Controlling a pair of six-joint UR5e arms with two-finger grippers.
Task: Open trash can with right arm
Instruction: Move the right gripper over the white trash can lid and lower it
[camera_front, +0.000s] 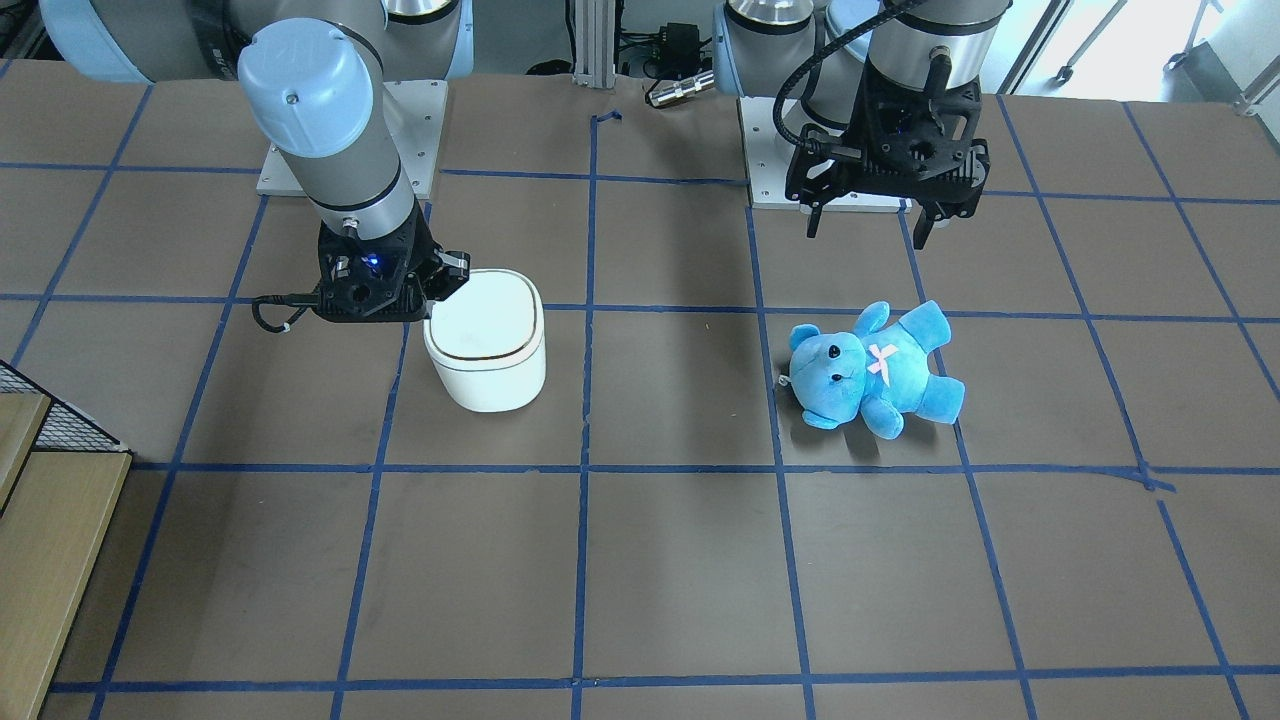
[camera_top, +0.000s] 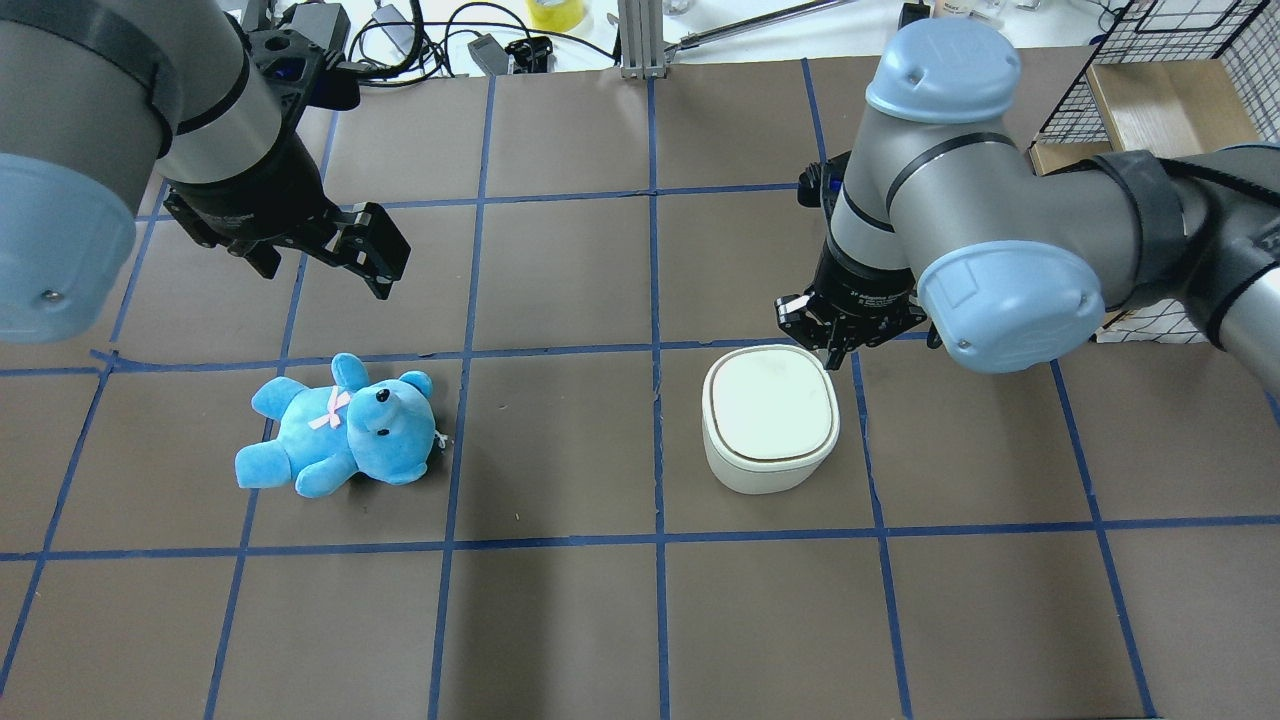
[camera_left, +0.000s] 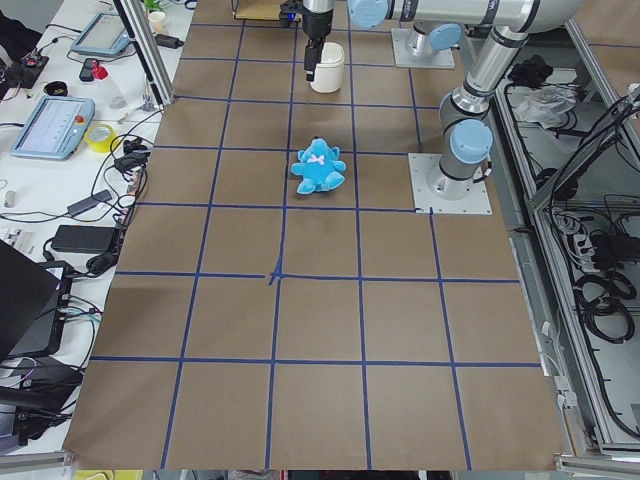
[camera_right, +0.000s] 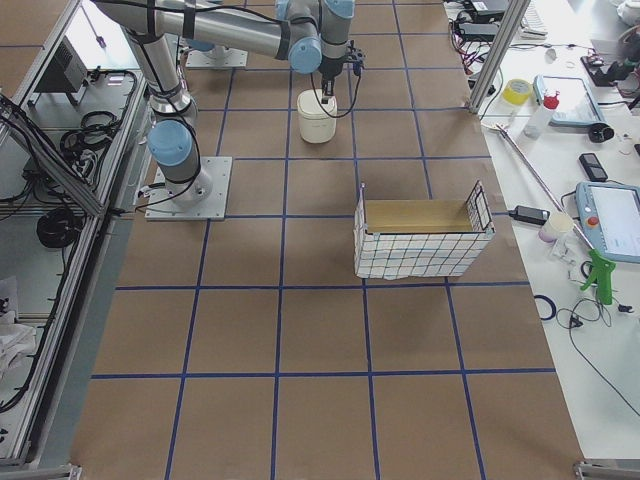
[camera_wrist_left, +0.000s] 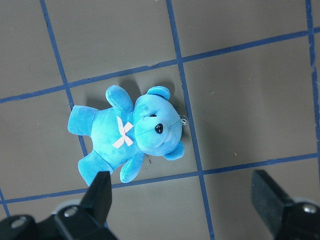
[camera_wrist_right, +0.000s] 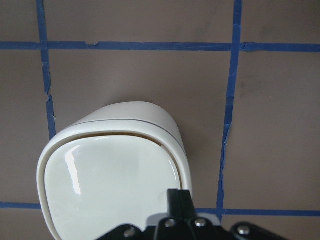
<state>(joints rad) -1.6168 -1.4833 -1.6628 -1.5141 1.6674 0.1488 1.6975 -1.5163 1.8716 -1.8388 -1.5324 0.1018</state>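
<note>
Two claws are mine. My right claw (camera_top: 830, 348), fingers drawn together, sits at one corner of the trash can (camera_top: 770, 450). In the wrist view the tips seem to rest on the edge of the lid (camera_wrist_right: 110, 185), though I cannot be sure they touch. The can stands upright on the brown table (camera_top: 560, 620), on my right side, with its lid flat. My left claw (camera_wrist_left: 185, 200), fingers spread wide, hangs above a blue teddy bear (camera_wrist_left: 127, 135) lying face up, well apart from the can.
</note>
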